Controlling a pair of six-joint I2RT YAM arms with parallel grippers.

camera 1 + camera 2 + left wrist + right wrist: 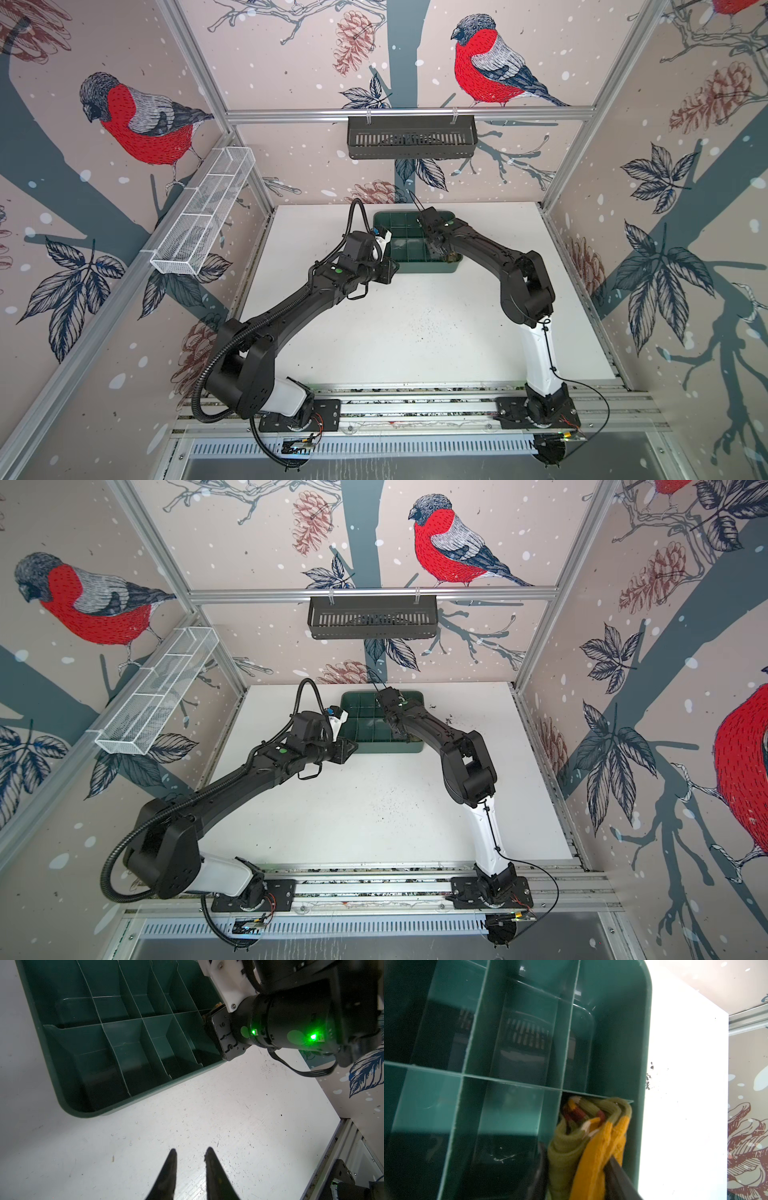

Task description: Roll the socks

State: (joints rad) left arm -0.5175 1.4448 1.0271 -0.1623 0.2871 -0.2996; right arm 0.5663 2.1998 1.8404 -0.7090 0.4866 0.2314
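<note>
The socks (pixel 583 1136) are seen rolled up in the near right corner compartment of the green tray (pixel 641 1043), which is set midway along the table's (pixel 228 1115) far edge. The right gripper (pixel 576 1153) is closing on the roll; its fingers are cut off, one blurred. In both top views the roll is almost hidden under that arm. The left gripper (pixel 191 1152) is held slightly parted over bare table, nothing between its tips.
</note>
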